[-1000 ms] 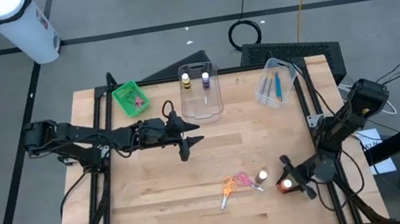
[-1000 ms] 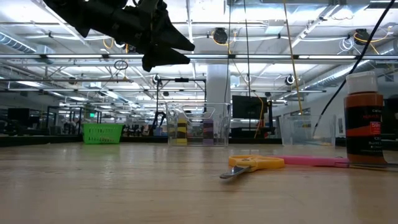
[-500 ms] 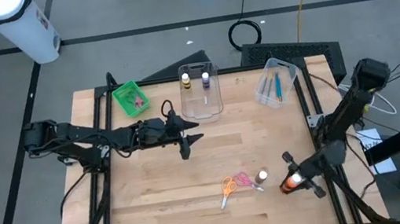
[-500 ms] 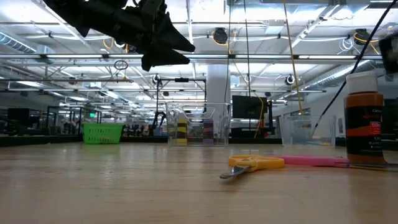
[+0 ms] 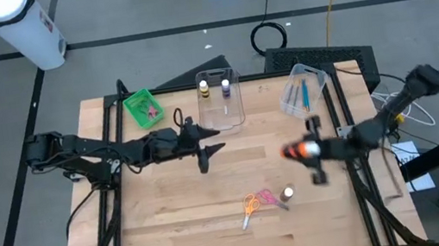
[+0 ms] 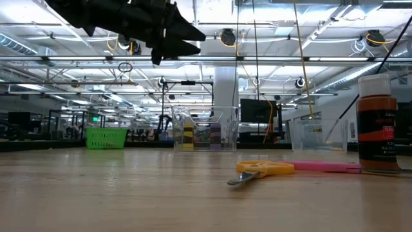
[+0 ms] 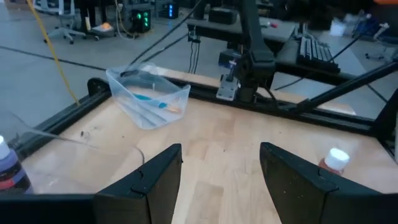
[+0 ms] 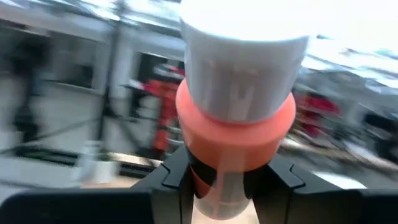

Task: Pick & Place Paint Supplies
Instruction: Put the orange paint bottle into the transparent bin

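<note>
Carry step: right gripper [image 5: 307,151] is clamped on an orange paint bottle [image 5: 297,151] w/ white cap, held in the air right of and nearer than the clear paint tub [image 5: 219,98]; left gripper [image 5: 209,149] hangs just in front of that tub, fingers apart, holding nothing. Next, probably swing the bottle over to the open left gripper for it to grab, then let go. Red bottle [image 5: 287,191] and scissors [image 5: 250,206] are yet to be picked, well in front of the tub.
</note>
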